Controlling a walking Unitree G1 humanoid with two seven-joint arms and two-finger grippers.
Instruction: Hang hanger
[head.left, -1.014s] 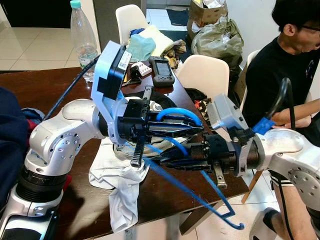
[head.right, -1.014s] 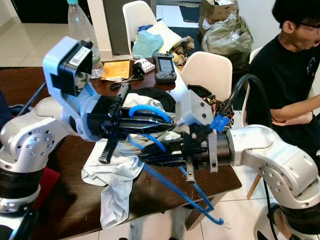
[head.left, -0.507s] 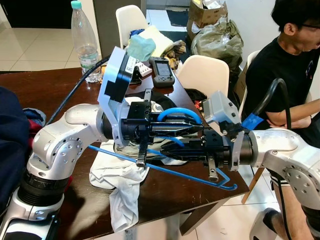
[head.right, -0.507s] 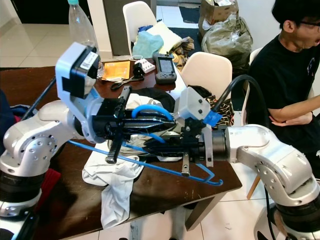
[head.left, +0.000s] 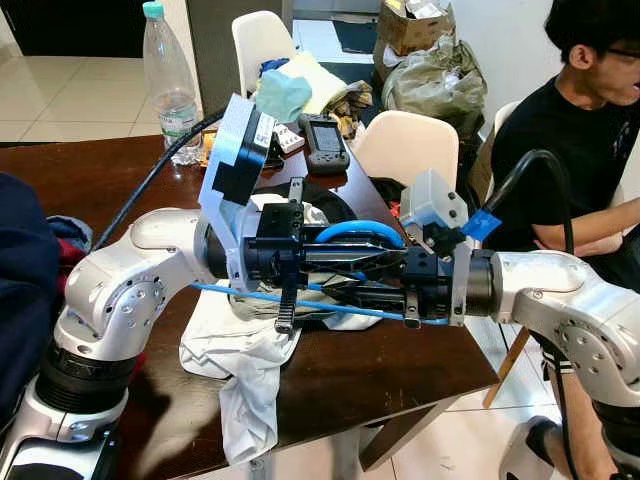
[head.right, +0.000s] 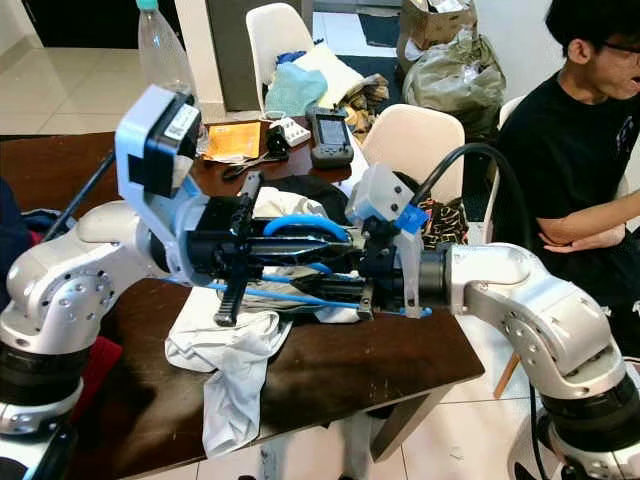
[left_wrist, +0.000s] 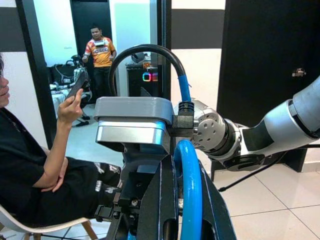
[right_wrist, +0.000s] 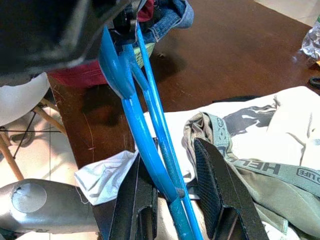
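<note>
One blue hanger (head.left: 330, 308) is held up between the two grippers, the left gripper (head.left: 385, 258) and the right gripper (head.left: 345, 292), whose black fingers meet nose to nose around it. One white shirt (head.left: 240, 345) lies on the one brown table (head.left: 90, 170) just under the jaws. Beyond the jaws stand two white chairs: a near chair (head.left: 410, 145) and a far chair (head.left: 258, 38). One plastic bottle (head.left: 168, 85) stands on the table, well apart from the jaws, and one dark handheld device (head.left: 324, 141) lies beyond them. Two people can be counted: a seated person (head.left: 560, 140) beside the right gripper, and a standing person (left_wrist: 102, 60) in the left wrist view.
</note>
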